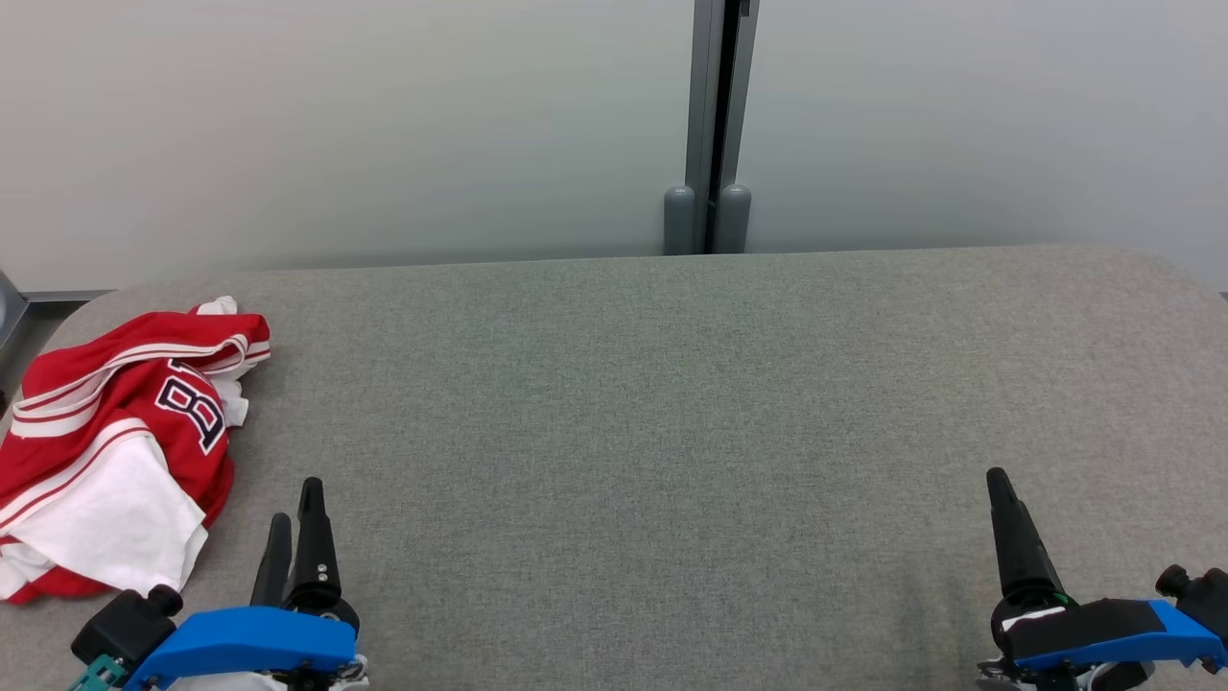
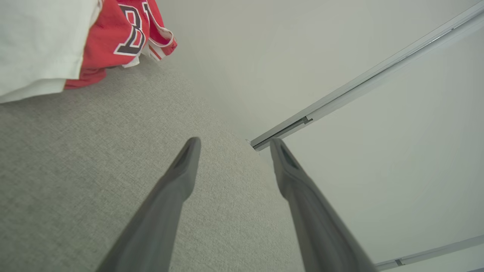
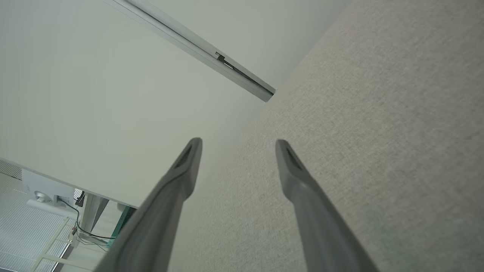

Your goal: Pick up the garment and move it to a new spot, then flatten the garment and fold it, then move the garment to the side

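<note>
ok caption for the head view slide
Crumpled red-and-white jersey at left of the grey table; left gripper and right gripper open and empty.

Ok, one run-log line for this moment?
garment: crumpled, table left end, untouched | left gripper: open, near garment | right gripper: open, empty | next: pick up

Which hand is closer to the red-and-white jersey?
The left hand, open just right of the crumpled jersey at the left end of the grey surface. The right hand is far off at the opposite side.
</note>
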### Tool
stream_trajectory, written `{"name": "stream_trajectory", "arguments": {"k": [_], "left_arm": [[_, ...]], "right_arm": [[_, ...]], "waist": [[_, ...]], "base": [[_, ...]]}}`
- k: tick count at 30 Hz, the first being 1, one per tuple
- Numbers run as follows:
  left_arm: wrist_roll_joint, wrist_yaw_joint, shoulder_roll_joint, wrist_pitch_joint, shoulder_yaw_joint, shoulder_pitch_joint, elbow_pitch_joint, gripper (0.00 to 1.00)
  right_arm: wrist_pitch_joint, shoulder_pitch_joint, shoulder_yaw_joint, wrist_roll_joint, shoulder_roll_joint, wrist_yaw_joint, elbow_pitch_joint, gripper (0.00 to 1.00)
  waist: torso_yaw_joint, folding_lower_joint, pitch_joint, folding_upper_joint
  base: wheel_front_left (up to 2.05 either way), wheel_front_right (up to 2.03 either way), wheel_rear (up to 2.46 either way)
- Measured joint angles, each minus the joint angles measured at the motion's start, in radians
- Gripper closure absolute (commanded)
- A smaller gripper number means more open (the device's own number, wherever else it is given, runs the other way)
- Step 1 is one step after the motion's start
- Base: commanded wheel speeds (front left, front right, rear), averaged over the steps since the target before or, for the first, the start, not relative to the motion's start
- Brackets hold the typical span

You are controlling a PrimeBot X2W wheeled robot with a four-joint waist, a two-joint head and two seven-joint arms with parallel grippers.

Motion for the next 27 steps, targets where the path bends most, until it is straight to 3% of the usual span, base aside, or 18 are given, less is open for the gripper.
{"name": "stream_trajectory", "arguments": {"k": [27], "left_arm": [[0.413, 0.019, 0.027, -0.081, -0.065, 0.007, 0.007, 0.0]], "right_arm": [[-0.08, 0.002, 0.005, -0.348, -0.001, 0.0, 0.0, 0.0]], "waist": [[0.004, 0.0, -0.005, 0.0]], "base": [[0.0, 0.0, 0.0]]}}
